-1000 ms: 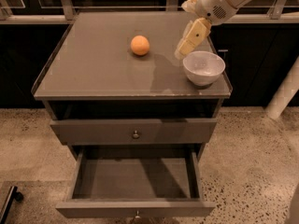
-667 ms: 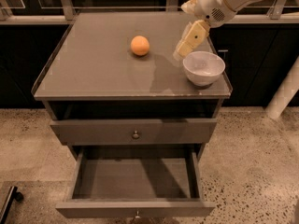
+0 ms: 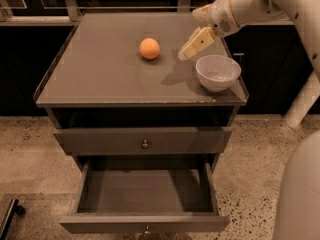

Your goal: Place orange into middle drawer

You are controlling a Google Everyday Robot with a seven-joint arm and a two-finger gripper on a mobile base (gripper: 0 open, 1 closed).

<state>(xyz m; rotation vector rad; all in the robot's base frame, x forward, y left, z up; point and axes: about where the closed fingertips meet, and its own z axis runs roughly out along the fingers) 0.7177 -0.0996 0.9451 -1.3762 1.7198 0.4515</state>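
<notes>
While my tool (image 3: pixel 194 44), state I can't tell, hangs near the orange (image 3: pixel 149 48) on the bench (image 3: pixel 100 79), I reckon it's light, firm, smooth & roll-prone, so grab across its widest pt.

Office-like room: speckled floor (image 3: pixel 260 154), grey drawer cabinet (image 3: pixel 100 76), tool (image 3: pixel 192 45) above its top.

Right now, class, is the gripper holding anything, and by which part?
Nothing is held. The gripper hangs above the tabletop between the orange and the white bowl; the orange lies on the tabletop, apart from it.
</notes>
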